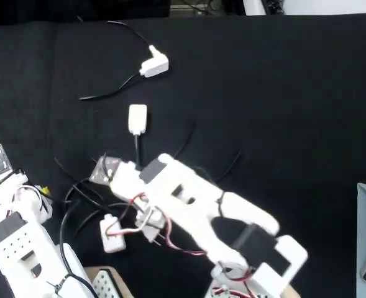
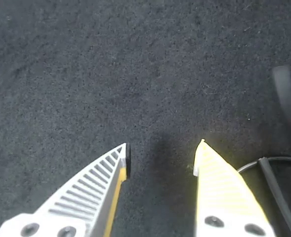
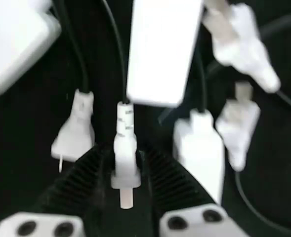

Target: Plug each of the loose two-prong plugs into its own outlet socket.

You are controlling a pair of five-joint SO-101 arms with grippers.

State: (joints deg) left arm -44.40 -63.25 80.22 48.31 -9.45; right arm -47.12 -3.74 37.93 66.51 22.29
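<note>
While cords crowd the black table (image 1: 282, 93), the white outlet socket (image 3: 161, 49) lies just beyond the right claw (image 3: 124, 152), which is clamped narrow on a white plug (image 3: 125, 129). The left claw (image 2: 163, 144) hangs wide and holds nothing. The plug's cord end faces the socket, so the prongs probably need turning toward it and squaring to its face before a straight push.

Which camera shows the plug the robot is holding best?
The right wrist view: the white plug sits clamped in the right gripper, close up. In the high view the arm hides it. The left wrist view faces bare cloth.
</note>
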